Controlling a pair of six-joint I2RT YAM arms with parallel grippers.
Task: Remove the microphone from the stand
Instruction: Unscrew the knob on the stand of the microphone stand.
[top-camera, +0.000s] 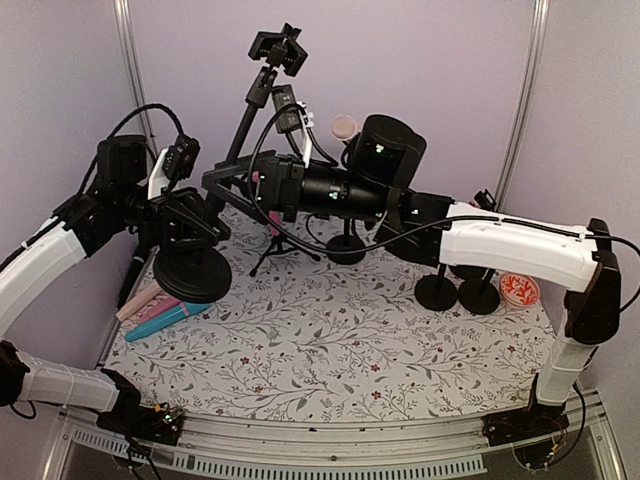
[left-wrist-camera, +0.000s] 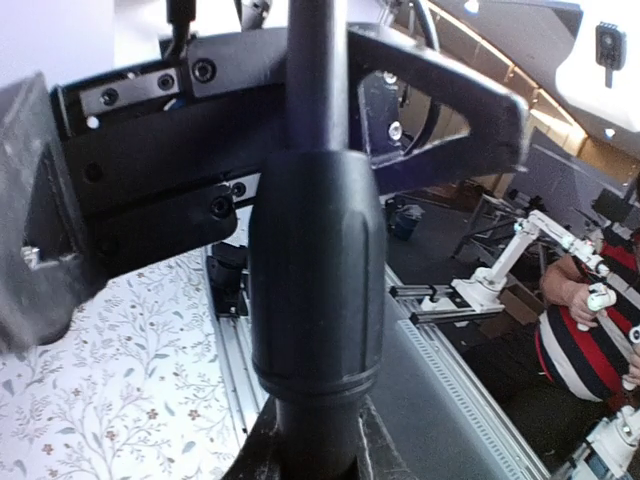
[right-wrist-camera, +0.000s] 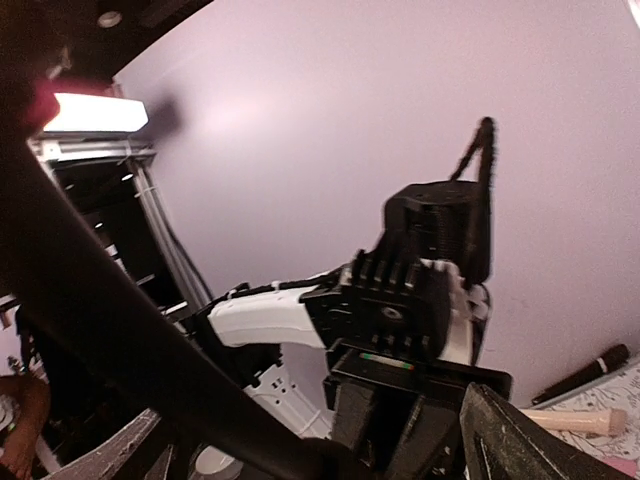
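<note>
The left gripper (top-camera: 188, 222) pinched the pole of the black round-based metal stand (left-wrist-camera: 318, 290). The right gripper (top-camera: 228, 188) was spread wide astride that pole, just above the left fingers. A pink microphone (top-camera: 272, 226) showed partly behind the right fingers, its seating unclear.

A white tablecloth printed with grey leafy sprigs and small red flowers (top-camera: 330, 350) filled the lower half of the overhead frame. At its left edge lay three slim cylinders close together: beige (top-camera: 138, 302), pink (top-camera: 163, 306) and teal (top-camera: 165, 321). At right stood a short black post on a round base (top-camera: 436, 290), a second one (top-camera: 478, 295) just beside it, then a small red-and-white patterned dish (top-camera: 519, 289). Plain lavender walls (top-camera: 430, 60) closed the background. The left wrist view's lower right showed a person in a red, black and white striped shirt (left-wrist-camera: 580, 345).
</note>
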